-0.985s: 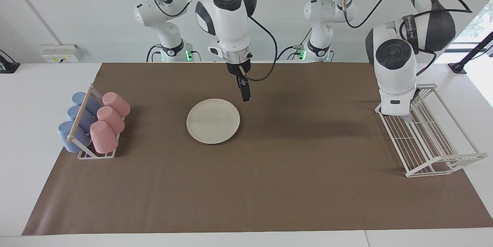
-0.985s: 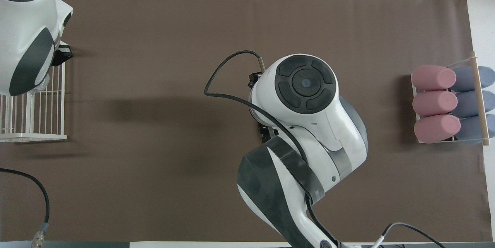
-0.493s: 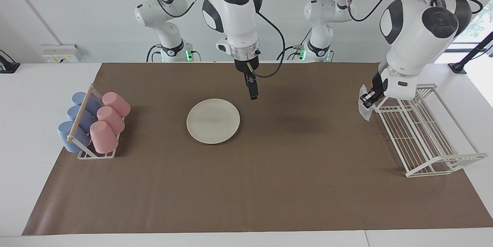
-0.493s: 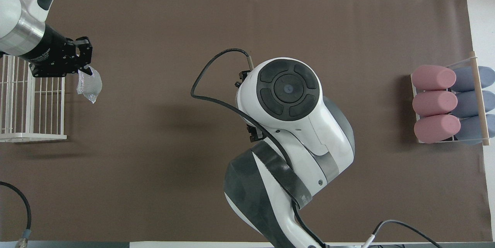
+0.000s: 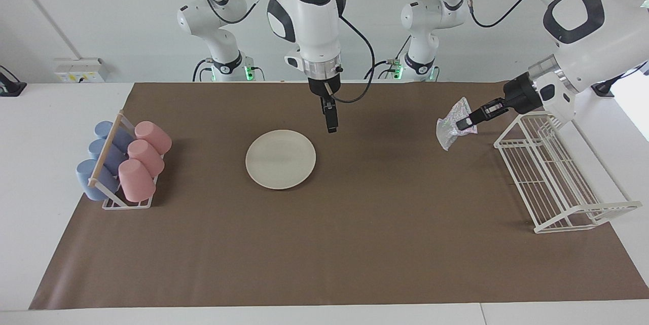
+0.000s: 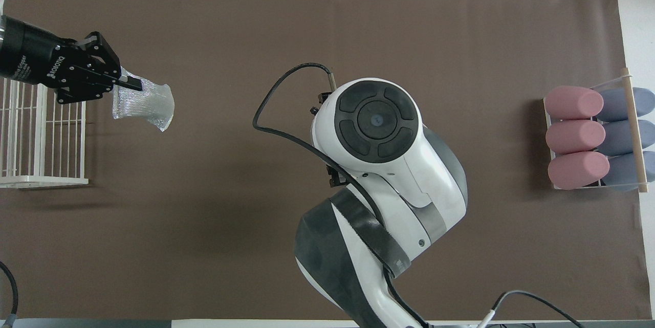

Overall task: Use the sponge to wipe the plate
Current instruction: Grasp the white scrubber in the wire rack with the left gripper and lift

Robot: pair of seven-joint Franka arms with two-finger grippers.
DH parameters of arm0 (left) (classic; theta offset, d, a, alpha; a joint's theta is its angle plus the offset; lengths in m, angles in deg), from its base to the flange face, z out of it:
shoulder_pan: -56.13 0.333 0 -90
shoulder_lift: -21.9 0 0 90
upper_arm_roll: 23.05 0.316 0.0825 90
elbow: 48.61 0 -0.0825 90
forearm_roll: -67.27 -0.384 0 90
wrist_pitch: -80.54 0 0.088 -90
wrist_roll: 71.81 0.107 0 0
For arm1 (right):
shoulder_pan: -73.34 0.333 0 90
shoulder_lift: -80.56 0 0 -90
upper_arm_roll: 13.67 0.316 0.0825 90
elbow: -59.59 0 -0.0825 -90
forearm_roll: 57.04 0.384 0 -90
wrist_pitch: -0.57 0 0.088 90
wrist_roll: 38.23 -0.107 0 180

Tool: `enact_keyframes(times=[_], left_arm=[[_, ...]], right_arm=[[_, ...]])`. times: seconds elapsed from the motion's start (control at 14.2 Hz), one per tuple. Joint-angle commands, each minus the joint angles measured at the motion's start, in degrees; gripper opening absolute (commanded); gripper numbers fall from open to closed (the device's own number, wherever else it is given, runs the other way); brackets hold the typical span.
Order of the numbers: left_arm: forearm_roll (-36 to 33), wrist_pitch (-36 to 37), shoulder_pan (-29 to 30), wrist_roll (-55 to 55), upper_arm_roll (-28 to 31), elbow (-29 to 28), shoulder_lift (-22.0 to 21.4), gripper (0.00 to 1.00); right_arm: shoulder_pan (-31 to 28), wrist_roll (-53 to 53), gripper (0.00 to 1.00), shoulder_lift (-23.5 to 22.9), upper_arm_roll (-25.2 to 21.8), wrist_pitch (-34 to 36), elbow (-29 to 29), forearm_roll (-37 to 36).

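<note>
Sponge (image 5: 450,129) hangs pinched in the left pincer (image 5: 462,124), up in the air over the brown mat beside the white wire rack (image 5: 557,173). Plate (image 5: 280,158) lies flat mid-worktop, with the right pincer (image 5: 332,127) hovering spread wide high up and off to its side, holding nothing.

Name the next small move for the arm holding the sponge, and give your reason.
Probably carry it to the right gripper and hand it over. The left gripper is shut on the sponge, up in the air over the brown mat beside the wire rack, well short of the plate. The right gripper hangs open high up to the side of the plate, waiting.
</note>
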Motion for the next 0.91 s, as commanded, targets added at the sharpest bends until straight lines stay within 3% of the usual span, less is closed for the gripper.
enact_keyframes(times=[0.0, 0.21, 0.42, 0.63, 0.84], left_arm=[[9.3, -3.6, 1.3, 9.2, 0.2, -13.1, -6.1, 0.0], [22.0, -7.5, 1.7, 16.7, 0.2, -25.5, -10.7, 0.0], [32.3, -7.0, 2.0, 19.6, 0.2, -30.6, -10.7, 0.0], [37.8, -7.9, 0.2, 26.6, 0.0, -35.0, -10.8, 0.0], [38.2, -7.2, -1.1, 36.3, -0.1, -36.8, -10.1, 0.0]], right_arm=[[0.3, -1.8, 1.0, -0.9, 0.1, 0.3, 0.9, -0.5], [0.3, -2.1, 1.0, -0.9, 0.1, 0.8, 1.0, -0.5], [1.4, -2.9, 1.0, -0.9, 0.2, -0.1, 0.9, -0.4], [3.6, -4.2, 1.0, -0.7, 0.2, 0.0, 0.6, -0.4], [4.1, -4.2, 1.0, 0.1, 0.1, -0.2, -1.4, -0.4]])
